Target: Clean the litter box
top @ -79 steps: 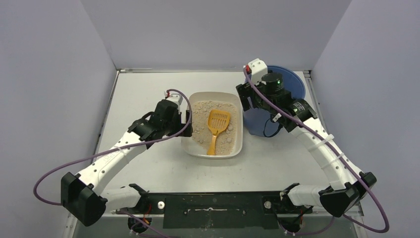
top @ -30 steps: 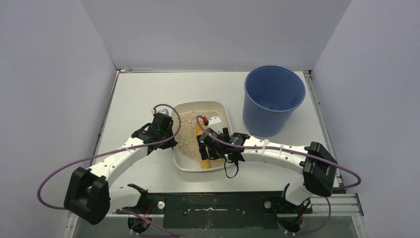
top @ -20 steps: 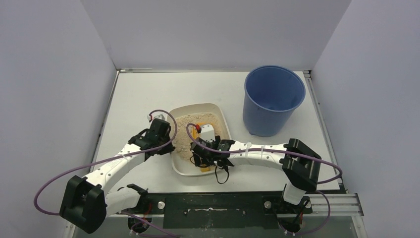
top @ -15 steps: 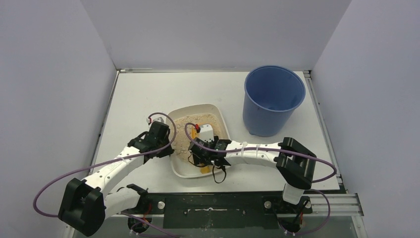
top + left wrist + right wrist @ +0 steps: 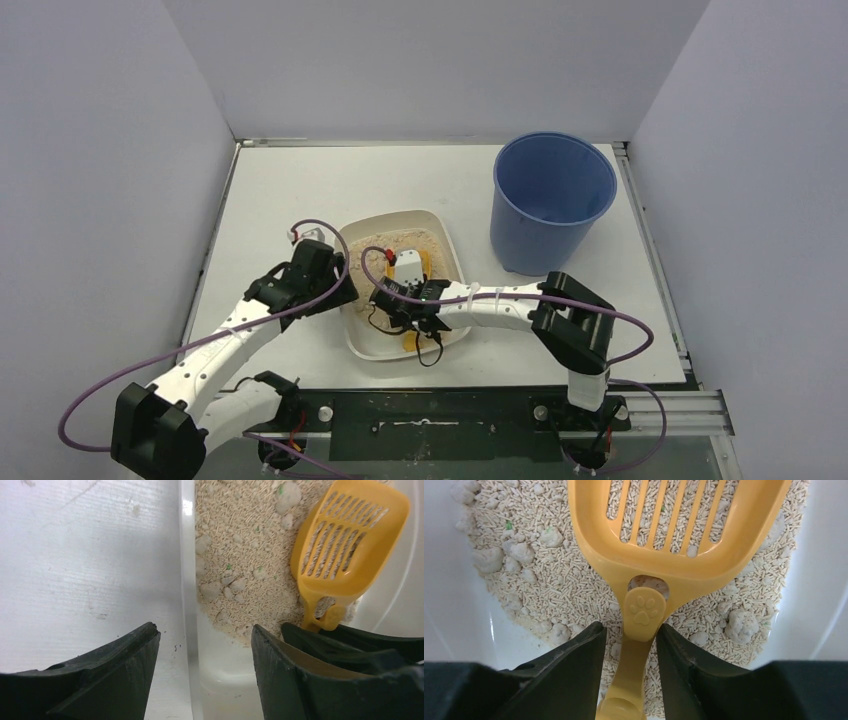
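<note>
Litter box [image 5: 395, 213] dragged nearer, leftward | left rim between wide-open left gripper [image 5: 204, 630] jaws, untouched | right gripper [image 5: 630, 626] jaws narrow, flanking scoop [image 5: 684, 575] handle, pinch uncertain | bucket [image 5: 540, 250] well apart

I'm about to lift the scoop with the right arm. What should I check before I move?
1. Handle of scoop between fingers of right tool: ok.
2. Firm clamp on that handle: cannot tell.
3. Hold by left tool on litter box rim: not ok, jaws open astride it.
4. Upright blue bucket, mouth unobstructed: ok.
5. Loose clumps beside scoop to collect: ok.
</note>
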Action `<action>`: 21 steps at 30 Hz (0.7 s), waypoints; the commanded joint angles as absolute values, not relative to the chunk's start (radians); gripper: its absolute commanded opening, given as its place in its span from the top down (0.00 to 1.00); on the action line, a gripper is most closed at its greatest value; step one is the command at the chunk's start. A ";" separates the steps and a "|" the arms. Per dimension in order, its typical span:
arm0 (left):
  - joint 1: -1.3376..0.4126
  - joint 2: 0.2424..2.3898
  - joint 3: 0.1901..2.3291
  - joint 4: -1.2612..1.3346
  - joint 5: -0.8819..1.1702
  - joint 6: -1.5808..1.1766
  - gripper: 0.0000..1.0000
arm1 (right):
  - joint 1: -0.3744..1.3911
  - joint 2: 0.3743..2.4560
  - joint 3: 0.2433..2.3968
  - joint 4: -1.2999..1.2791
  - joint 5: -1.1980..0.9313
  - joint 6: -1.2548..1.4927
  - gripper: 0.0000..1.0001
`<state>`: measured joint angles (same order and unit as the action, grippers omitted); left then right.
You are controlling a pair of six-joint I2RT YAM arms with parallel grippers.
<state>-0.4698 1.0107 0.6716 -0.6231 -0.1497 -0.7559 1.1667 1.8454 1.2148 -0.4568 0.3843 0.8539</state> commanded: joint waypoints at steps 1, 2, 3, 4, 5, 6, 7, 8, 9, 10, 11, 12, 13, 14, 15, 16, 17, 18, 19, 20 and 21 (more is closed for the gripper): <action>-0.468 0.984 0.798 -0.673 -0.195 -0.695 0.34 | 1.172 1.857 1.251 -0.453 0.422 0.873 0.60; -0.468 0.985 0.814 -0.683 -0.201 -0.683 0.33 | 1.172 1.859 1.252 -0.457 0.423 0.873 0.63; -0.467 0.986 0.832 -0.693 -0.205 -0.671 0.33 | 1.172 1.861 1.252 -0.461 0.425 0.875 0.66; -0.466 0.988 0.848 -0.701 -0.210 -0.660 0.32 | 1.172 1.858 1.252 -0.464 0.429 0.877 0.71; -0.466 0.989 0.863 -0.710 -0.216 -0.648 0.32 | 1.172 1.855 1.250 -0.465 0.430 0.877 0.76; -0.466 0.991 0.879 -0.716 -0.221 -0.640 0.31 | 1.172 1.850 1.248 -0.467 0.432 0.879 0.80; -0.466 0.993 0.889 -0.721 -0.225 -0.631 0.31 | 1.173 1.844 1.245 -0.468 0.435 0.879 0.84; -0.466 0.995 0.899 -0.725 -0.225 -0.624 0.30 | 1.173 1.841 1.244 -0.472 0.438 0.879 0.88; -0.466 0.995 0.908 -0.730 -0.226 -0.619 0.30 | 1.175 1.836 1.244 -0.477 0.442 0.880 0.92; -0.465 0.998 0.916 -0.731 -0.226 -0.614 0.30 | 1.176 1.830 1.245 -0.486 0.445 0.883 0.97; -0.465 1.000 0.925 -0.735 -0.227 -0.607 0.29 | 1.179 1.822 1.244 -0.488 0.448 0.884 1.00; -0.466 1.001 0.933 -0.738 -0.229 -0.601 0.29 | 1.181 1.811 1.243 -0.491 0.451 0.884 1.00; -0.464 1.002 0.944 -0.742 -0.233 -0.597 0.29 | 1.183 1.800 1.241 -0.490 0.452 0.879 1.00; -0.463 1.002 0.953 -0.743 -0.235 -0.590 0.28 | 1.186 1.788 1.241 -0.488 0.451 0.869 1.00; -0.461 1.003 0.964 -0.745 -0.235 -0.581 0.27 | 1.191 1.776 1.244 -0.492 0.456 0.859 1.00; -0.459 1.007 0.985 -0.750 -0.235 -0.567 0.26 | 1.195 1.760 1.249 -0.502 0.464 0.848 1.00; -0.459 1.010 1.001 -0.758 -0.237 -0.553 0.25 | 1.200 1.749 1.255 -0.510 0.469 0.835 1.00; -0.458 1.015 1.020 -0.765 -0.240 -0.540 0.25 | 1.203 1.738 1.259 -0.519 0.473 0.822 1.00; -0.457 1.020 1.037 -0.773 -0.241 -0.527 0.24 | 1.207 1.725 1.262 -0.526 0.472 0.809 1.00; -0.457 1.026 1.052 -0.780 -0.239 -0.512 0.23 | 1.208 1.710 1.260 -0.529 0.467 0.795 1.00; -0.457 1.032 1.068 -0.786 -0.234 -0.499 0.23 | 1.207 1.692 1.254 -0.523 0.447 0.771 1.00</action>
<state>-0.4648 1.0203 0.9733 -0.7685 -0.2188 -0.5735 1.1938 1.8011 1.2160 -0.5102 0.4229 0.8410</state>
